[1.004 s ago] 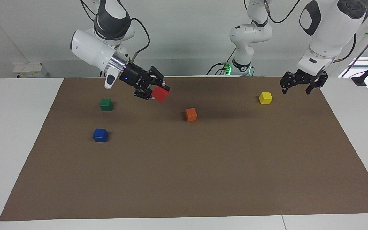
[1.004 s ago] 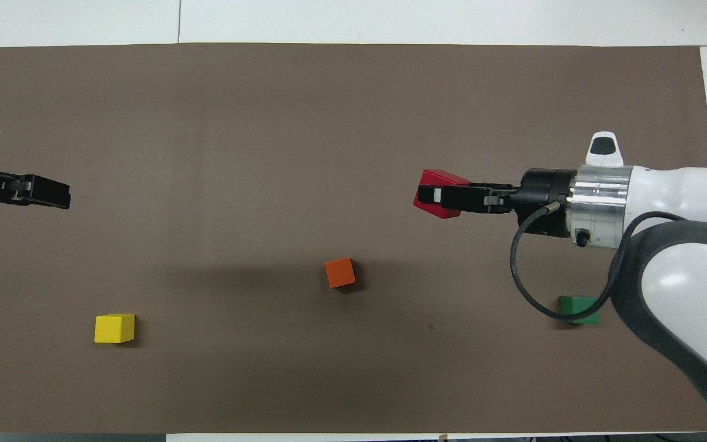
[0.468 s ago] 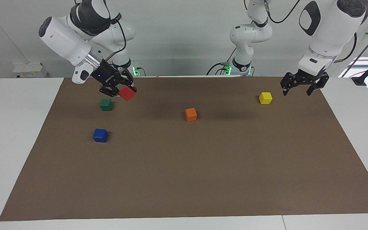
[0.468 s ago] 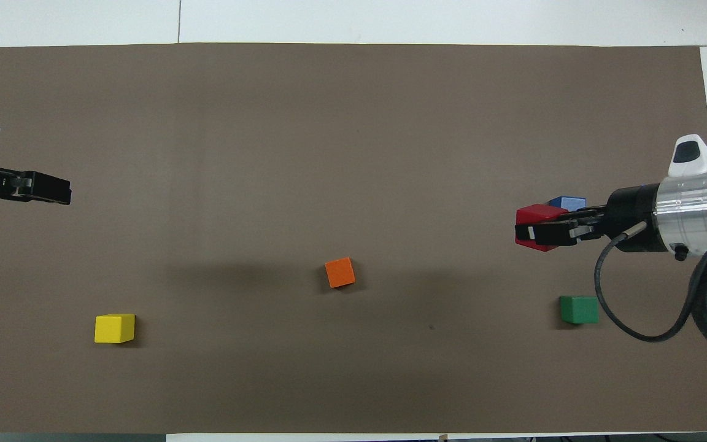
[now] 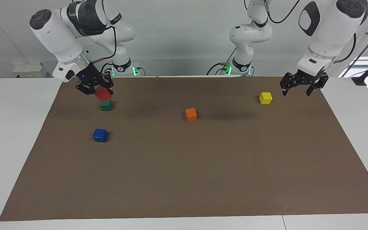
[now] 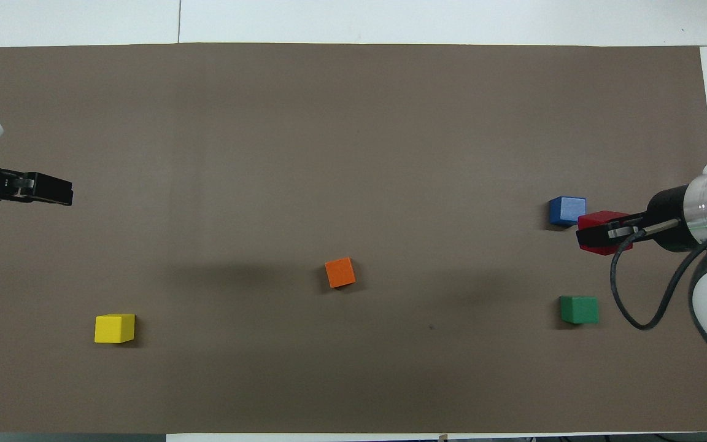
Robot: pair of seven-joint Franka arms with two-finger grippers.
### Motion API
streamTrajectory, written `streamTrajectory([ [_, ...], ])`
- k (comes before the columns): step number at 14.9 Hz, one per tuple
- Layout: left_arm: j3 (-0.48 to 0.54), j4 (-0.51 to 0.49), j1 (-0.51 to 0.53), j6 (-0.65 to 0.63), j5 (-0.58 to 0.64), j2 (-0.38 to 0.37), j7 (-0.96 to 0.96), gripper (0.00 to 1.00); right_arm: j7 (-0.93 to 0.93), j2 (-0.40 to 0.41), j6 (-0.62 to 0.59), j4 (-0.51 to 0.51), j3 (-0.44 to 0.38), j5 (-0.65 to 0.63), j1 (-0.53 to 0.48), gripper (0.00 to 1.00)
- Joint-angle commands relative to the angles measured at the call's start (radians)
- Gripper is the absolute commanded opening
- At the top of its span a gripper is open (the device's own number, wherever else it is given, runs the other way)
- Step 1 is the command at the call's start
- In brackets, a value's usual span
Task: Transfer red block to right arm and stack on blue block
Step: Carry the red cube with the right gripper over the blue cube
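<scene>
Red block (image 5: 103, 94) hangs in the air, clamped in the right gripper (image 5: 97, 91), above the brown mat (image 5: 203, 179) beside the blue block (image 5: 100, 135), which sits farther from the robots than the green block (image 5: 106, 104). Left gripper (image 5: 302, 85) waits, fingers spread wide, over the mat beside the yellow block (image 5: 265, 97).

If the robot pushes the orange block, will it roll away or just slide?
Probably slide. The orange block is a cube resting flat on the brown mat, so it has no round side to roll on. It looks stiff and likely light, like the same-sized red block held up in the right hand.
</scene>
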Motion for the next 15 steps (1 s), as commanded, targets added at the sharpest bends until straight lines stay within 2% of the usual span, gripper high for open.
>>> streamTrajectory([
  [1, -0.003, -0.038, 0.002, 0.02, 0.019, -0.03, 0.012, 1.0, 0.086, 0.04, -0.017, 0.03, 0.011, -0.094, -0.01, 0.0],
  [4, -0.003, -0.041, -0.004, 0.024, 0.019, -0.032, 0.012, 1.0, 0.151, 0.076, 0.028, 0.031, 0.01, -0.16, -0.015, 0.0],
  [15, -0.001, -0.044, -0.006, 0.035, 0.019, -0.032, 0.012, 1.0, 0.178, 0.274, 0.216, 0.033, 0.01, -0.162, -0.058, 0.0],
])
